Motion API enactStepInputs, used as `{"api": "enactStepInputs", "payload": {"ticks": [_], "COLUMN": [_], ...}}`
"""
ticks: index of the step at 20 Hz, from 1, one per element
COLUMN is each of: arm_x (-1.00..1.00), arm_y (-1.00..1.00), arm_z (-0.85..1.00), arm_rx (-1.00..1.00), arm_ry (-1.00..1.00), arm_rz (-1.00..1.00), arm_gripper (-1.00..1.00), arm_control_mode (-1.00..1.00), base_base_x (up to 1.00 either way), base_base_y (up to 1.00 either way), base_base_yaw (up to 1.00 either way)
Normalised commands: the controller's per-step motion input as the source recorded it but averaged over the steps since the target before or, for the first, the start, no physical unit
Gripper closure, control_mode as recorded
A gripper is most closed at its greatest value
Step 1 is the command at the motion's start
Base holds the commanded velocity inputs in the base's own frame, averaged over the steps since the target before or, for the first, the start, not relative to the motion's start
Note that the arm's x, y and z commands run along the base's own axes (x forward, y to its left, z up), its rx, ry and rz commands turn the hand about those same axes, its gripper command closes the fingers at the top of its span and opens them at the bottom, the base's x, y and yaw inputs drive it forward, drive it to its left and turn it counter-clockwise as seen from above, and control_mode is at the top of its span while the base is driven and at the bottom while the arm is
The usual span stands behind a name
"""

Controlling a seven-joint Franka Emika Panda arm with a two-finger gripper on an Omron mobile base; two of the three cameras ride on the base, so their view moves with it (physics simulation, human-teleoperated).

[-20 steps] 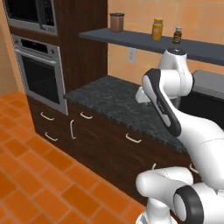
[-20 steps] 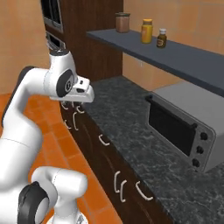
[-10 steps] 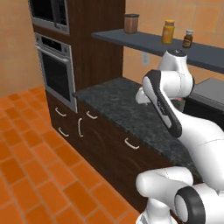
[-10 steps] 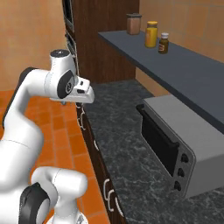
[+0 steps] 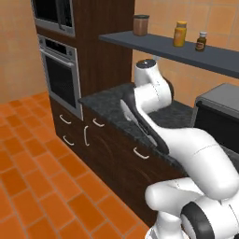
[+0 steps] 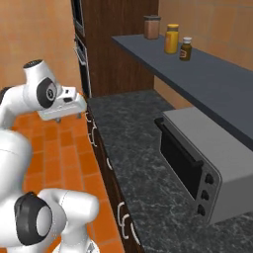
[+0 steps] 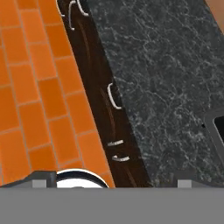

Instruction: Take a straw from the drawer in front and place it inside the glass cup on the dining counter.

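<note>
My gripper (image 7: 112, 180) stands open with nothing between its fingers, hanging over the front edge of a black speckled counter (image 6: 133, 133). In the hand view it looks down on dark brown drawer fronts (image 7: 103, 113) with curved silver handles (image 7: 113, 96). The left base view has the same drawer fronts (image 5: 135, 161) under the counter; I cannot tell which one is the task's drawer, and all are closed. The straw is hidden. The glass cup and the dining counter are out of view.
A built-in oven (image 5: 60, 81) stands in a tall dark cabinet at the left. A grey toaster oven (image 6: 207, 168) sits on the counter. A dark shelf (image 6: 197, 74) above carries jars (image 6: 171, 38). Orange tiled floor (image 5: 32, 177) lies in front.
The whole picture has shifted in both base views, so the base has driven. The oven and cabinets slid across the frame and the toaster oven looms larger. The arm's pose has changed.
</note>
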Motion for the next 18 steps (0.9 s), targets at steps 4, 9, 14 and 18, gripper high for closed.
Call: {"api": "enactStepInputs", "payload": {"ticks": [4, 9, 14, 18], "arm_x": [0.21, 0.18, 0.22, 0.29], "arm_y": [0.93, 0.32, -0.04, -0.14], "arm_z": [-0.6, -0.75, -0.88, -0.87], "arm_rx": [-0.54, -0.51, -0.38, -0.27], "arm_ry": [0.0, 0.0, 0.0, 0.0], "arm_rz": [-0.01, -0.02, -0.04, -0.06], "arm_gripper": [-1.0, -1.0, -1.0, -1.0], "arm_control_mode": [-1.0, -1.0, -1.0, -1.0], "base_base_x": [0.0, 0.0, 0.0, 0.0], "base_base_y": [0.0, 0.0, 0.0, 0.0], "base_base_yaw": [0.0, 0.0, 0.0, 0.0]}}
